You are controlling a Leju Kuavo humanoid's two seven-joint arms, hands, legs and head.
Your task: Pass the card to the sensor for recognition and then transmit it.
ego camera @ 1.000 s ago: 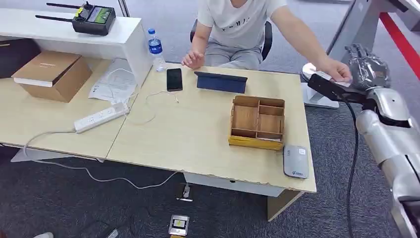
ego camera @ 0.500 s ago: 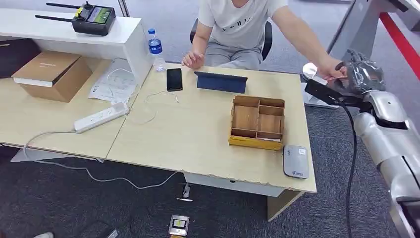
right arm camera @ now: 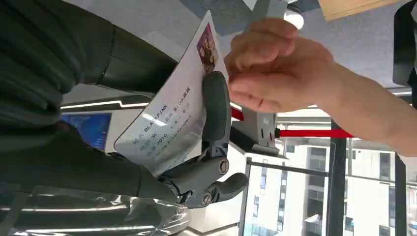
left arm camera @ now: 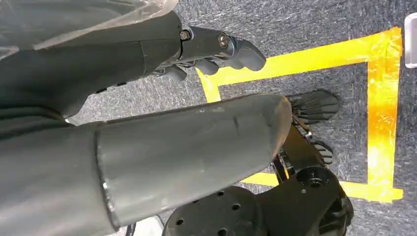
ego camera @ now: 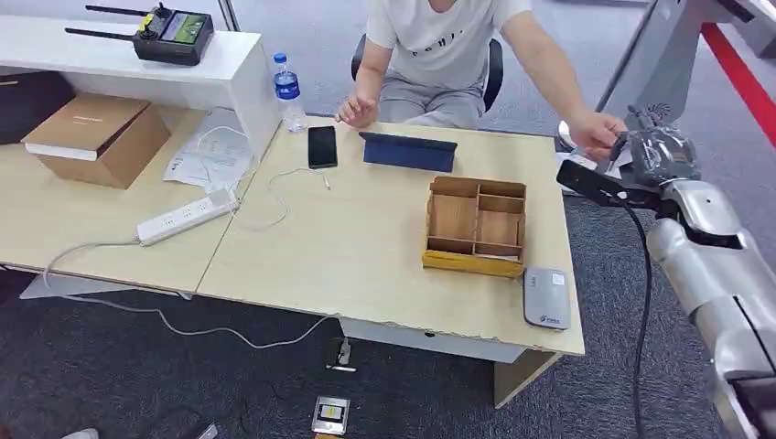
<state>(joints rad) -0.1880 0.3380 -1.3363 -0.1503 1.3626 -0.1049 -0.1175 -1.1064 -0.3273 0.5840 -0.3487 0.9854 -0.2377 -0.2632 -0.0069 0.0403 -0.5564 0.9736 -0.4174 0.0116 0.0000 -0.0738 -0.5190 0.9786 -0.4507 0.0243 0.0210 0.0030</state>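
Card (right arm camera: 169, 123) lies pinned between right hand's (right arm camera: 147, 162) thumb and dark fingers (right arm camera: 216, 110), raised beyond the table's (ego camera: 366, 247) right edge; a person's hand (right arm camera: 275, 73) touches its top. Sensor (ego camera: 546, 298) sits on the table's near right corner, beside the wooden tray (ego camera: 476, 224). Left hand (left arm camera: 206, 49) hangs over carpet, fingers open, holding nothing.

Right arm is raised and stretched forward, right hand (ego camera: 661, 151) up at the far right, its fingers (right arm camera: 215, 105) pressed flat against a card (right arm camera: 169, 123). Left hand (left arm camera: 216, 49) hangs low, fingers open, holding nothing.
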